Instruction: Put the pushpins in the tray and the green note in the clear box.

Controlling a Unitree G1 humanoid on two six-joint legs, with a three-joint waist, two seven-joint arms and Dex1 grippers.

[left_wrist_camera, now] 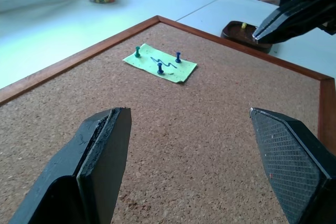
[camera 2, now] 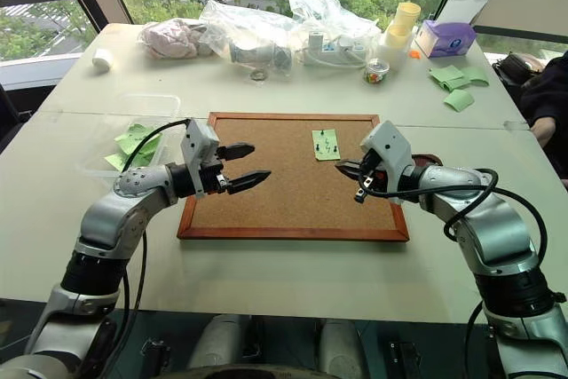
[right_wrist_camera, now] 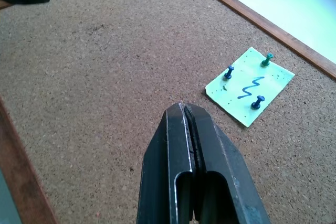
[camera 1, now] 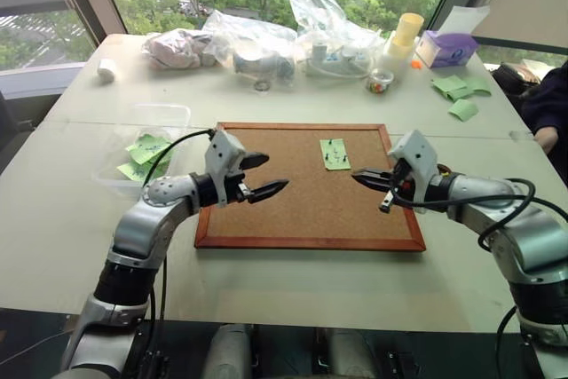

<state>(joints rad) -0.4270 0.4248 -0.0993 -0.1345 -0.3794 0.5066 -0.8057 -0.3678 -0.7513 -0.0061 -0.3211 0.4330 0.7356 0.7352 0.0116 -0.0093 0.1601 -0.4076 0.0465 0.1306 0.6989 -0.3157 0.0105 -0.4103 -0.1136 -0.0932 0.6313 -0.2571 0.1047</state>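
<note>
The surface (camera 1: 80, 219) carries a cork board (camera 1: 302, 210) in a red-brown frame. The clear box (camera 1: 169, 117), with green papers inside, sits just off the board's left edge. The left gripper (camera 1: 262, 175) hovers over the board's left half, fingers spread wide and empty. The right gripper (camera 1: 366, 179) hovers over the board's right half, fingers pressed together. The tray (left_wrist_camera: 244, 32) rests off the board's right edge. The green note (right_wrist_camera: 250, 86) lies on the board's far part, held by three pushpins (right_wrist_camera: 229, 72)
</note>
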